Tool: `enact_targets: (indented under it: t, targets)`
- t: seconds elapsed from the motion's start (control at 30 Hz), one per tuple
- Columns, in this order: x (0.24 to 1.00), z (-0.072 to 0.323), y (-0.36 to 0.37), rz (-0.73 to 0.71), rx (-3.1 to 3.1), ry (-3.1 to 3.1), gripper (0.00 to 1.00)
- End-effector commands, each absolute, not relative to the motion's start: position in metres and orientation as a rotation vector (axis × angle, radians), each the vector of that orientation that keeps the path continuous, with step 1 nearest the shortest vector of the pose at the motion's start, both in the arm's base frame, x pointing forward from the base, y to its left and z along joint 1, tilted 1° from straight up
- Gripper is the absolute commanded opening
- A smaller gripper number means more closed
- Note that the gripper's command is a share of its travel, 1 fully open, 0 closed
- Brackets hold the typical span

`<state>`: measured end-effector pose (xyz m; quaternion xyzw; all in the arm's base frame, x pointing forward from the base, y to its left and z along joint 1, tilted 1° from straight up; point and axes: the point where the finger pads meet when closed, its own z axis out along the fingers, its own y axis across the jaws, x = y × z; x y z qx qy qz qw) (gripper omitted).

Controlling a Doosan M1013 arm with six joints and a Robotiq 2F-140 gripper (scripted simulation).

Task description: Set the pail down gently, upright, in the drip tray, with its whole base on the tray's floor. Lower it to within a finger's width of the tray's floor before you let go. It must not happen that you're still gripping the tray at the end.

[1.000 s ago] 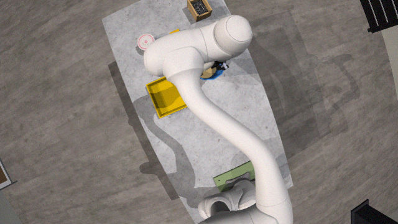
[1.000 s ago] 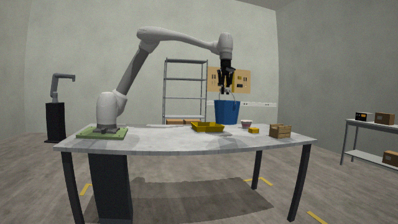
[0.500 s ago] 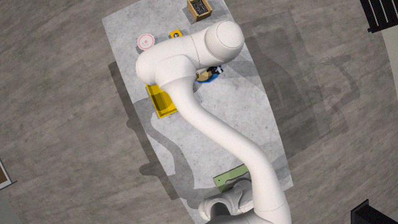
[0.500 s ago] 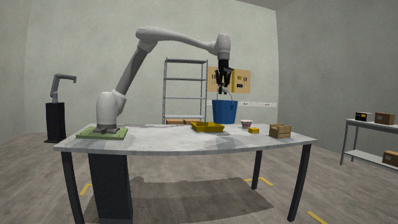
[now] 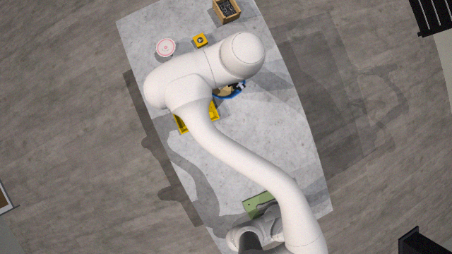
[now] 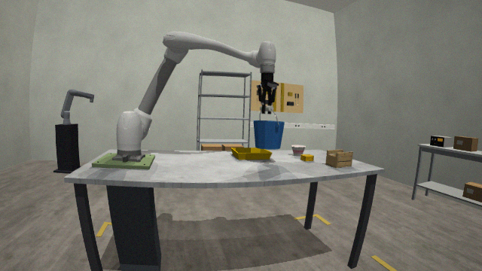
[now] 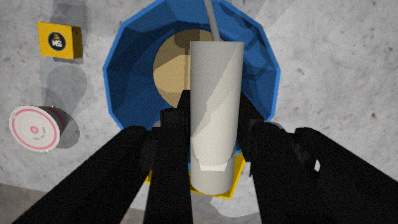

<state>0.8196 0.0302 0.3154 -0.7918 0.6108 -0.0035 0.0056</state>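
The blue pail hangs upright from its wire handle, above the table. My gripper is shut on the handle's white grip, straight above the pail. The yellow drip tray lies on the table to one side of the pail and lower. In the wrist view only a corner of the tray shows under my fingers, and the pail hangs mostly over bare table beside it. The arm hides much of the tray in the overhead view.
A small yellow block and a pink-and-white bowl stand beyond the pail. A wooden crate sits at the table's far end. The arm's green base plate is at the other end.
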Motion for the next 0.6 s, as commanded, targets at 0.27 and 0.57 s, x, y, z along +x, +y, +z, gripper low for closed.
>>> enact_targets:
  t: [0.27,0.57]
  targets:
    - [0.81,0.317,0.062,-0.013,-2.477,1.911,0.1]
    - [0.803,0.317,0.085,-0.013,-2.477,1.911,0.1]
